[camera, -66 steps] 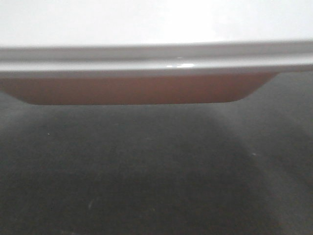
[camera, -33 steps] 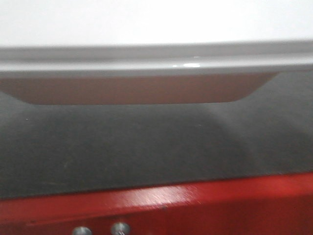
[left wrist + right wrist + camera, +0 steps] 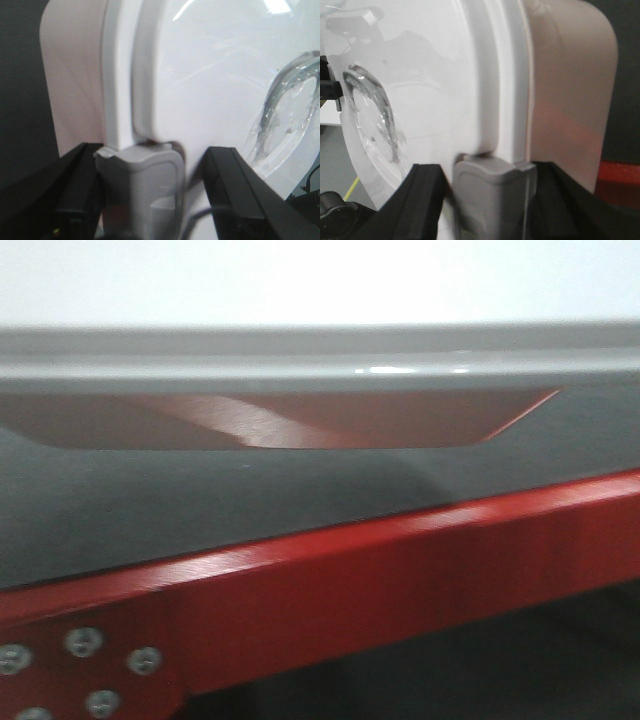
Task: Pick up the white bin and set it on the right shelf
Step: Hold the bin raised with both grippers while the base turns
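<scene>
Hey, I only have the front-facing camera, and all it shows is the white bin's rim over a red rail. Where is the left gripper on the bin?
Observer: The left gripper straddles a grey latch at one end of the white bin, with a black finger on either side.
Operator: Is it pinching that latch?
Observer: I cannot tell. A strip of white lid shows between the latch and one finger.
Operator: And the right one?
Observer: The right gripper straddles a second grey latch at the other end. The red rail shows just past that corner of the bin.
</scene>
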